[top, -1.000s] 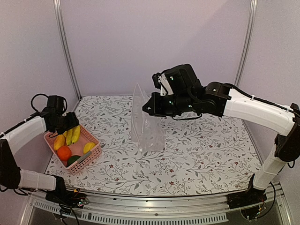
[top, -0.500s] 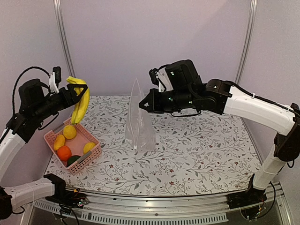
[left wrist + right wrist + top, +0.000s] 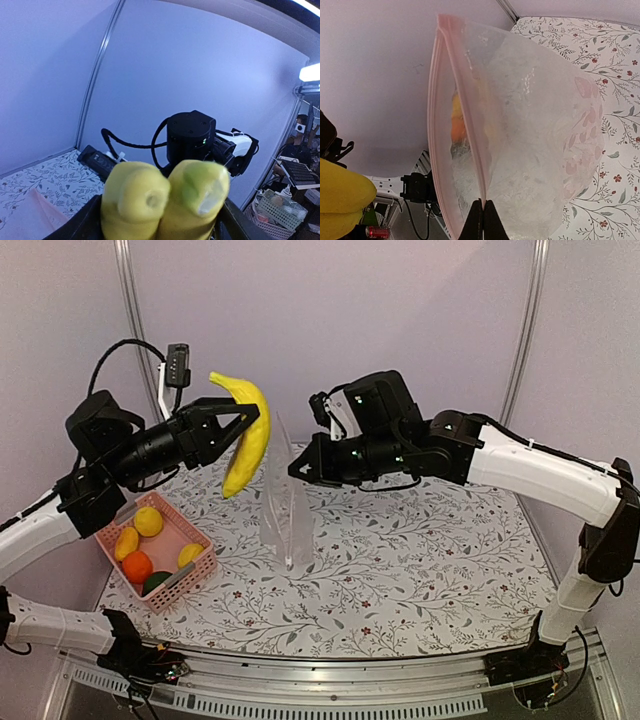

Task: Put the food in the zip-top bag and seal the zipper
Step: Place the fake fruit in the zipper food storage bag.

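The left claw (image 3: 232, 423) is up in the air, left of the middle of the table (image 3: 430, 570), with its fingers clamped on a pair of yellow bananas (image 3: 248, 440). The bananas hang curved, tips pointing down, just left of the top of the bag (image 3: 285, 520) and clear of it. From the left wrist camera I see the two cut ends of the bananas (image 3: 165, 200) side by side, with a dark finger pressing on each outer side.

The right claw (image 3: 296, 469) is shut tight on the bag's edge. Its fingertips (image 3: 482, 220) meet with the plastic pinched between them. The clear, crinkly bag hangs upright near the middle of the table, its lower end in the air above the flowered cloth. The pinkish zipper (image 3: 460, 100) runs along the mouth, and its two strips are parted a little, so the bag is not sealed.

On the near left sits a pink basket (image 3: 186, 584). Inside it are a lemon (image 3: 148, 521) at the far corner, another yellow piece (image 3: 126, 542) at the left, a round orange (image 3: 137, 566), a yellow piece (image 3: 190, 554) at the right and a dark green piece (image 3: 157, 581) nearest me. The basket is well apart from the bag.
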